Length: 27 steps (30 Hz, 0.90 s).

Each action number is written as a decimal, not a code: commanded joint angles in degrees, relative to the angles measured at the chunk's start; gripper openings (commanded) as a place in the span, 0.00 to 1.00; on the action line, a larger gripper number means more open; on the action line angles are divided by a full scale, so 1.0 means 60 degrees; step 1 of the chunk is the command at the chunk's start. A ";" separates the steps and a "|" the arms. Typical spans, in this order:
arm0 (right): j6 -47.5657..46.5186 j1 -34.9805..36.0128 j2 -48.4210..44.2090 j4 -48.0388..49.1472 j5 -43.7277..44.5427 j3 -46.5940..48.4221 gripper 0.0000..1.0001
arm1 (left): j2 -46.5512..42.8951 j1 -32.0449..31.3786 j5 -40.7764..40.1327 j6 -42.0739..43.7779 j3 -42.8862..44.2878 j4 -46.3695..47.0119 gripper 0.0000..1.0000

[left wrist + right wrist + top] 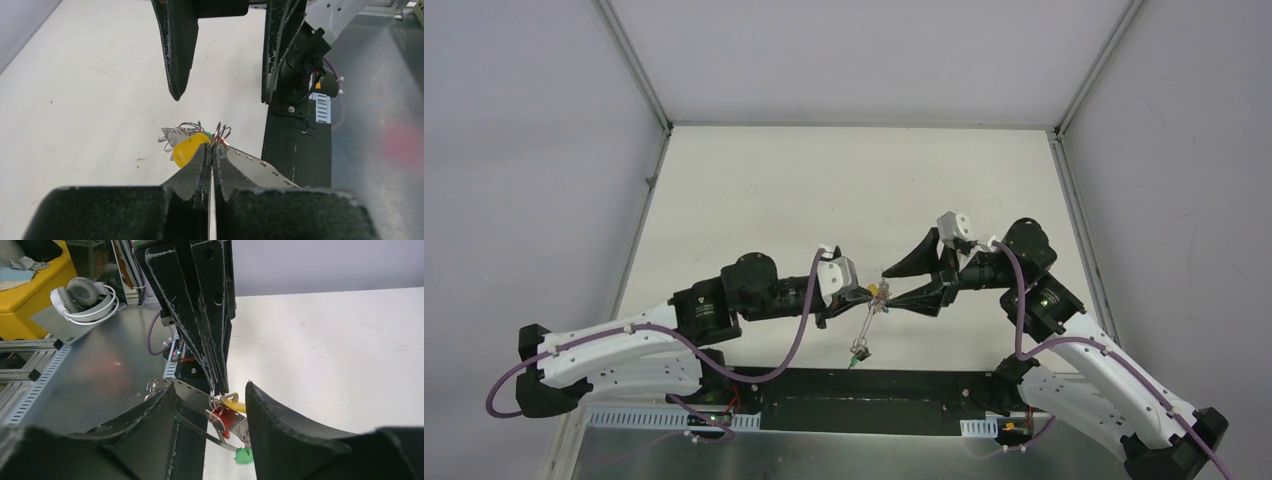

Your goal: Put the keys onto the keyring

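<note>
My left gripper [873, 294] is shut on the keyring [255, 169], a thin grey perforated metal band, and holds it above the table. Its fingertips pinch the band's edge in the left wrist view [212, 148]. A yellow key [187, 150], a red key [226, 418] and a green tag [243, 455] hang on small wire rings at the pinch point. The band hangs down toward the table's near edge [860, 345]. My right gripper [891, 287] is open, its fingers [274, 427] on either side of the key cluster and not touching it.
The black base plate [864, 385] and metal rail lie along the near table edge under the hanging band. White headphones [86, 296] and a yellow bin [37, 287] sit off the table. White walls enclose the table on three sides.
</note>
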 commanded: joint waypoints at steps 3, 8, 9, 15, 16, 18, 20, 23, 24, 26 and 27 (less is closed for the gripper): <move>-0.0242 0.0022 0.0065 -0.0375 0.0433 0.0593 0.60 | 0.0538 -0.0090 -0.0488 -0.0321 0.2071 -0.2448 0.00; 0.0328 0.0021 0.0401 -0.0498 0.0715 0.0773 0.61 | 0.1453 -0.0092 -0.0565 -0.0392 0.3666 -0.4978 0.00; 0.0509 0.0031 0.0454 -0.0461 0.0730 0.0742 0.59 | 0.1652 -0.0094 -0.0602 -0.0416 0.3982 -0.5439 0.00; 0.1662 0.0274 0.0759 0.1050 0.0886 0.0346 0.38 | 0.2654 -0.0097 -0.0731 -0.0755 0.5759 -0.7465 0.00; 0.1758 0.0362 0.0808 0.1217 0.0971 0.0290 0.37 | 0.2809 -0.0092 -0.0758 -0.0809 0.6005 -0.7729 0.00; 0.1837 0.0542 0.0911 0.1392 0.1200 0.0228 0.38 | 0.3138 -0.0094 -0.0826 -0.0894 0.6489 -0.8238 0.00; 0.1840 0.0723 0.1054 0.1450 0.1397 0.0223 0.43 | 0.3416 -0.0090 -0.0988 -0.1000 0.6961 -0.8835 0.00; 0.1824 0.1004 0.1213 0.1492 0.1830 0.0153 0.47 | 0.3795 -0.0092 -0.1107 -0.1013 0.7576 -0.9443 0.00; 0.1838 0.1081 0.1248 0.1498 0.1997 0.0125 0.47 | 0.3909 -0.0098 -0.1150 -0.1229 0.7736 -0.9598 0.00; 0.1826 0.1238 0.1350 0.1553 0.2210 0.0049 0.47 | 0.4077 -0.0097 -0.1266 -0.1441 0.8030 -0.9848 0.00; 0.1820 0.1320 0.1395 0.1588 0.2312 0.0004 0.47 | 0.4144 -0.0091 -0.1281 -0.1499 0.8155 -0.9944 0.00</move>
